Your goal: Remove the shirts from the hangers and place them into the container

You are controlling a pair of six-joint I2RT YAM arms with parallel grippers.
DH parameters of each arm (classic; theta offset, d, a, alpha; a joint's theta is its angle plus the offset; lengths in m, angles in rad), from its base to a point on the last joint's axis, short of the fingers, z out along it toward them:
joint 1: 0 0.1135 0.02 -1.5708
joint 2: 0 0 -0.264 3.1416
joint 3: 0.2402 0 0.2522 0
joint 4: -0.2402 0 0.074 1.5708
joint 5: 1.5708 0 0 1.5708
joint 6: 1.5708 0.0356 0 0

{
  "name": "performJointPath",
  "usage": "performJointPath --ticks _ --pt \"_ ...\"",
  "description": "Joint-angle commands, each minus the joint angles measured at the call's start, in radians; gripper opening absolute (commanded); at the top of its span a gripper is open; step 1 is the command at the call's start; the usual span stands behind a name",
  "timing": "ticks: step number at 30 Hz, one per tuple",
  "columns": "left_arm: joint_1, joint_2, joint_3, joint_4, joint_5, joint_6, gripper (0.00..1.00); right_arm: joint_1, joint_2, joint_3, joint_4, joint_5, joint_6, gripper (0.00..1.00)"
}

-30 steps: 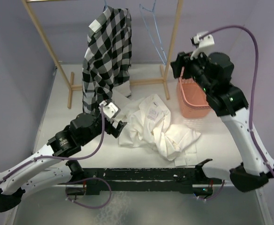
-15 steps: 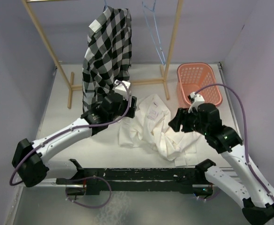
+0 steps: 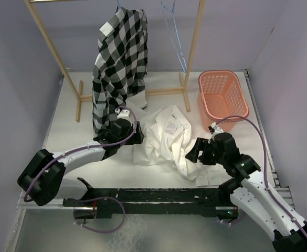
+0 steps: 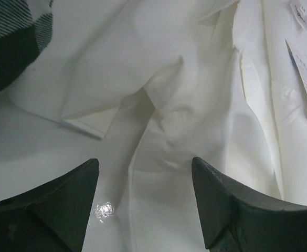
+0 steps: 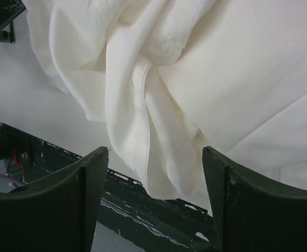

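**WHEN BOTH ARMS ADDRESS THE WHITE SHIRT (image 3: 169,137)**

Because the garment looks larger than the container (image 3: 203,102), a single grip point would probably leave fabric trailing. For that reason, each arm is stationed at an opposite side of the heap.

1. Left gripper (image 4: 145,168): low at the shirt's left edge, jaws spread wide. A flat hem fold lies just ahead of the fingertips, and nothing is clamped.
2. Right gripper (image 5: 156,153): at the near right edge, jaws likewise wide. A thick rolled fold lies in the gap but is not pinched.
3. White shirt: crumpled on the table (image 3: 69,105), off its hanger, near the container. The container stands beside the right post of the rack (image 3: 195,52) and shows no garment inside.
4. Empty hanger (image 3: 173,37): hooked on the rack.
5. Plaid shirt (image 3: 122,58): hanging from the rack, not yet removed.

The step in hand appears to be closing both pincers on their folds, then lifting together toward the container.
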Motion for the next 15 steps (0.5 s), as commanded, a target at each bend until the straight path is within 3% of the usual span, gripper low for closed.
performJointPath --ticks 1,5,15 --pt "-0.001 0.054 -0.043 0.245 0.104 -0.065 0.75 0.005 -0.006 -0.077 0.165 -0.018 0.104 0.76" --pt "0.000 0.142 -0.066 0.327 0.134 -0.077 0.75 0.005 0.011 -0.126 0.199 0.000 0.138 0.78" --pt "-0.011 0.279 -0.244 0.796 0.321 -0.180 0.68 0.005 0.127 -0.208 0.480 0.025 0.202 0.80"
